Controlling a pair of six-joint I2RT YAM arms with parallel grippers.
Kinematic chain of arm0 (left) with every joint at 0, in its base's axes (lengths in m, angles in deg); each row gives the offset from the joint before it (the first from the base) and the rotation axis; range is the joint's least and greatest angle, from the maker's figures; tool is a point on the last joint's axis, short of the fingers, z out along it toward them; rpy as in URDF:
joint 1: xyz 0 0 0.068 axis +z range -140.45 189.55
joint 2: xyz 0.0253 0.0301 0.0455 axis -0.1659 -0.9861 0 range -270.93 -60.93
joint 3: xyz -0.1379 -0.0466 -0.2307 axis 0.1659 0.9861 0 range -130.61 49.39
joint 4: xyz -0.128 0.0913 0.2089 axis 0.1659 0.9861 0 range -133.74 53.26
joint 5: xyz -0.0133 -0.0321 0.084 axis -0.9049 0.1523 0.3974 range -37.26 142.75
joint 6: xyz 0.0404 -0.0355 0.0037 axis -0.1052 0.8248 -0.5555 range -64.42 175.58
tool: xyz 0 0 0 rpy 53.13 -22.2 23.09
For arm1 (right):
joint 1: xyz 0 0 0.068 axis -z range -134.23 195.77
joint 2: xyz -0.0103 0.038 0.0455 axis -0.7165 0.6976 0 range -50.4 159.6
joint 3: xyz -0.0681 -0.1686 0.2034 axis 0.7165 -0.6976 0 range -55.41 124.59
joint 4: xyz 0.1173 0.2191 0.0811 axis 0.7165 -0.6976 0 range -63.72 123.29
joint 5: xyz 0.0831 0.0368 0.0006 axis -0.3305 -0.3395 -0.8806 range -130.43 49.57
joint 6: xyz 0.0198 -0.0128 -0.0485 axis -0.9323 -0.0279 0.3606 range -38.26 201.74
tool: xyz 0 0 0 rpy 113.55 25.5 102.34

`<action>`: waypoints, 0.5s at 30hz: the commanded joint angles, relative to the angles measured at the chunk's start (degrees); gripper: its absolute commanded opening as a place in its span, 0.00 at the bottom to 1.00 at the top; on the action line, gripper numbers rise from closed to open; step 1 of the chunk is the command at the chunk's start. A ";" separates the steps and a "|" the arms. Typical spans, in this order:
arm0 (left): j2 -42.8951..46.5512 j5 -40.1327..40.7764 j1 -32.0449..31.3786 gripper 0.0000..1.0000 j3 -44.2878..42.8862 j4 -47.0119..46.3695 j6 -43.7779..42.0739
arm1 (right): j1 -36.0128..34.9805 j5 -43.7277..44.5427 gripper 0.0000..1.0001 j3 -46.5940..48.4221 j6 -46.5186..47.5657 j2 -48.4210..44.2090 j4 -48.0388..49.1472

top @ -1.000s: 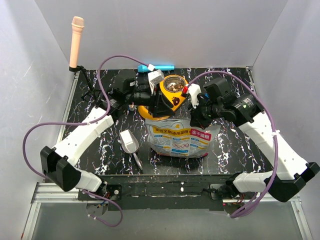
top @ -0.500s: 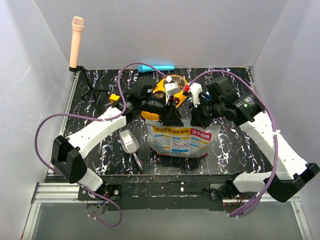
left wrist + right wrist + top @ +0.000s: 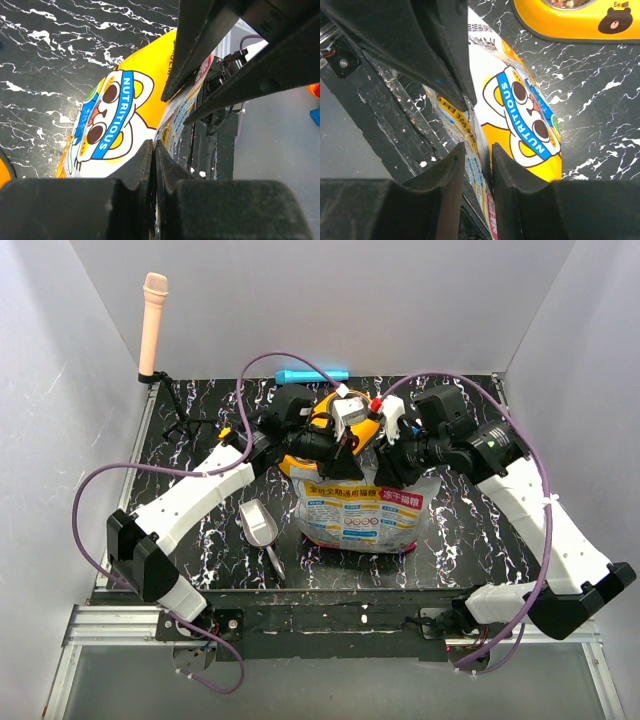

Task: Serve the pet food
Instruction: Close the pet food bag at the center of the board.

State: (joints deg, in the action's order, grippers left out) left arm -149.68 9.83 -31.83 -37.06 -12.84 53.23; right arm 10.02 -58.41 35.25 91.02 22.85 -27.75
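At far left a peach-coloured microphone (image 3: pixel 153 325) stands on a small stand at the back corner. Nearer the front, a metal scoop (image 3: pixel 257 522) lies on the table (image 3: pixel 455 535) just left of the foil bag (image 3: pixel 362 520).

The left gripper (image 3: pixel 154 152) is pressed together on the bag's top edge. Below it in the left wrist view, the bag's yellow side shows a cartoon animal face with a blue band reading "NUTRITIOUS". The bag's white front carries blue, pink and Chinese print too small to read from above.

Behind the bag, a blue tube-shaped thing (image 3: pixel 312 374) lies at the table's back edge. The yellow bowl (image 3: pixel 570 22) sits just beyond the bag, with a brown bear sticker and letters beginning "Bea". A sliver of the pet food (image 3: pixel 567 4) shows inside it.

The right gripper (image 3: pixel 478 155) has its fingers spread slightly, straddling the bag's top edge.

The table is black with white marble veining. Plain pale grey walls close it in on three sides.
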 commanded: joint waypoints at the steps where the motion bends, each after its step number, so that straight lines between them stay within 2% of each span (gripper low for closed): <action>1: 0.42 4.24 1.40 0.00 -6.18 1.63 0.15 | -0.73 -2.15 0.34 4.09 0.56 3.55 4.61; 3: 0.77 3.81 1.83 0.00 -6.88 1.71 -0.02 | -0.73 -0.14 0.31 5.06 1.53 5.66 4.08; 4: 0.68 3.98 1.92 0.00 -7.84 2.23 -0.28 | -0.73 1.79 0.25 5.15 1.62 6.28 4.69; 6: 1.12 5.38 2.01 0.00 -9.08 3.20 -0.90 | -0.64 5.47 0.02 5.67 1.54 7.25 5.92; 10: 5.15 16.26 1.92 0.00 -6.03 0.24 -1.95 | 0.68 17.69 0.01 7.44 -1.19 8.75 9.43; 12: 8.57 19.17 1.92 0.00 -0.15 -6.77 -3.88 | 0.59 22.35 0.01 3.42 -0.06 6.48 16.69; 15: 10.54 19.01 1.92 0.00 7.78 -20.06 -7.13 | 0.33 26.05 0.01 -3.63 4.07 3.30 29.80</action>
State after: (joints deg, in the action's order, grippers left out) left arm -147.32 23.21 -29.61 -34.86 -16.63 54.70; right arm 9.17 -49.10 36.58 91.06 29.41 -15.25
